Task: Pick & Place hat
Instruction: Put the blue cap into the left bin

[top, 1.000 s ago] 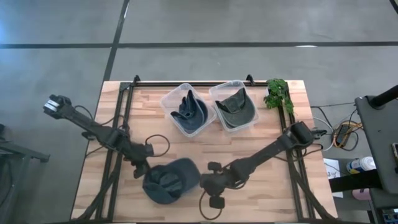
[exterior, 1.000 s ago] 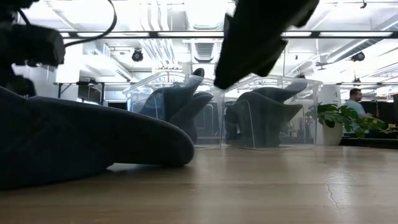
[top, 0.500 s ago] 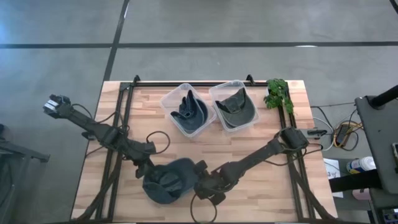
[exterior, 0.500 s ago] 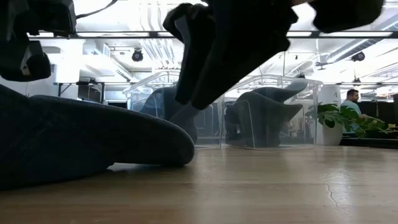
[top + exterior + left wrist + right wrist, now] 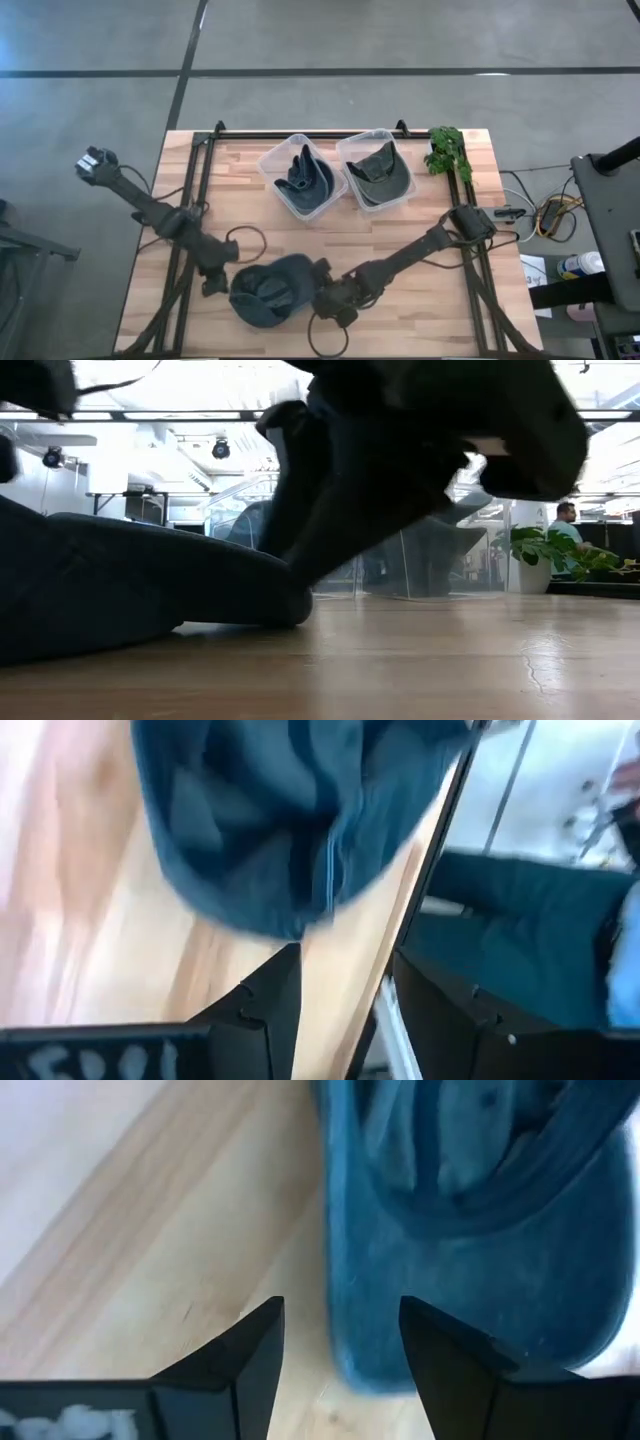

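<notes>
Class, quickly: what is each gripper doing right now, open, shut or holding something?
Left gripper: open, empty, beside the blue hat.
Right gripper: open, empty, at the hat's brim.

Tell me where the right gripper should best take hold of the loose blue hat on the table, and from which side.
Probably the brim edge of the blue hat, approached from its right side, where the open right gripper already sits. In the right wrist view the flat brim lies on the table, thin enough for the fingers to straddle.
</notes>
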Controlling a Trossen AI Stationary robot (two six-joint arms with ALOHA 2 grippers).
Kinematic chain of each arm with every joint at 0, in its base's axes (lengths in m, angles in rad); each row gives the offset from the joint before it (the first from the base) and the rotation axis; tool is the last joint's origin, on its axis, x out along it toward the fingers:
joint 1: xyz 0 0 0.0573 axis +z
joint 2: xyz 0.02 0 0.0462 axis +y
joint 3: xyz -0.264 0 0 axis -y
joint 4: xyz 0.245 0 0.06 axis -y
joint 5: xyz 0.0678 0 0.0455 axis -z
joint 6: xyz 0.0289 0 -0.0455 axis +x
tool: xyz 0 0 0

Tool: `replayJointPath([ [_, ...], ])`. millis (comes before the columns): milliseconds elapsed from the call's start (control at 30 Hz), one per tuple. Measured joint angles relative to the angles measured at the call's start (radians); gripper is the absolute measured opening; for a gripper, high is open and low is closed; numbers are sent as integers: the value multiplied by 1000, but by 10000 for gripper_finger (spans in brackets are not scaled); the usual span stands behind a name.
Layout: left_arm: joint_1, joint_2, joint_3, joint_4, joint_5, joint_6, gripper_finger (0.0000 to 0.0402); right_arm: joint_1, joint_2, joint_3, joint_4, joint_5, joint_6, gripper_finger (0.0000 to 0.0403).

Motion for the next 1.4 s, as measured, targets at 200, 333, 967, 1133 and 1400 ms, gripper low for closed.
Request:
replayJointPath([
  [200,-162,7,4,-20,-12,-150,153,-20,0,-45,119,0,-4,184],
  [333,-224,33,3,-14,-89,-196,153,-42,0,-74,153,0,1,165],
  [967,-231,214,13,45,-140,-202,153,-89,-18,-27,146,-11,147,14],
  [1133,-230,181,82,1,-261,-199,153,-87,-84,-13,28,-40,139,13],
  [1400,-230,161,221,-173,-411,-181,153,-92,-225,-11,-89,-35,200,12],
])
